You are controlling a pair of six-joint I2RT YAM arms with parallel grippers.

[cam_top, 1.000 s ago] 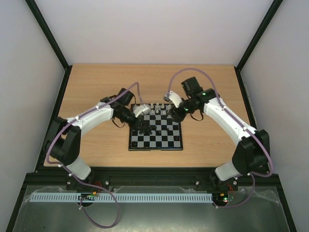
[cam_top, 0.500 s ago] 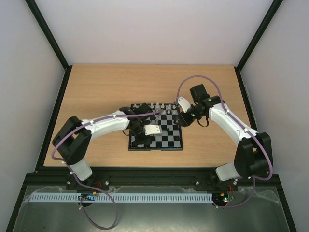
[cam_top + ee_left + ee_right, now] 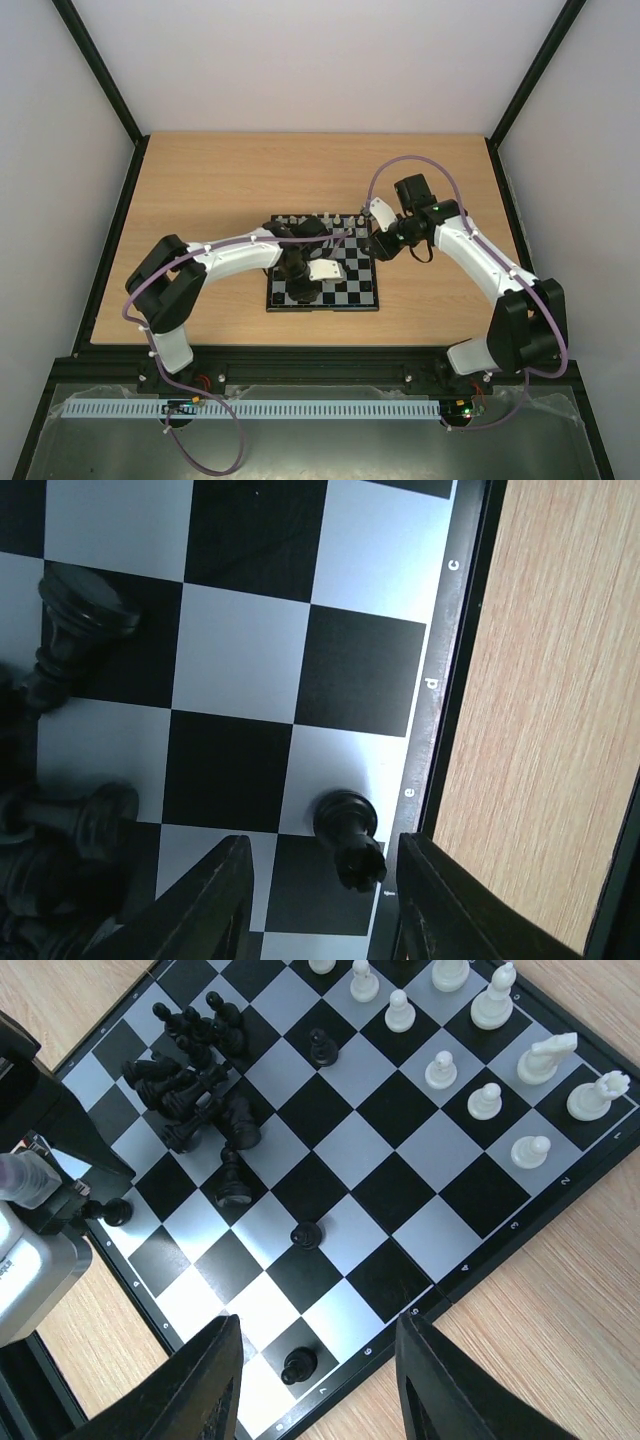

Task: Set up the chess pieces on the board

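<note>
The left gripper (image 3: 322, 895) is hanging open, empty, astride a black piece (image 3: 348, 838) at six o'clock by the board (image 3: 440, 670) rim, which looks light and tippy, so pinching its neck seems best. The right gripper (image 3: 315, 1355) is gaping empty too

One camera sits high above and behind the near edge of the counter (image 3: 200, 190), looking down and forward, so all of it and the small board (image 3: 352, 290) show from far off. The left wrist camera looks almost straight down from very close, catching only a few squares by the board's lettered rim and a strip of counter. The right wrist camera is higher and tilted, taking in most of that board, which all three views share.
</note>
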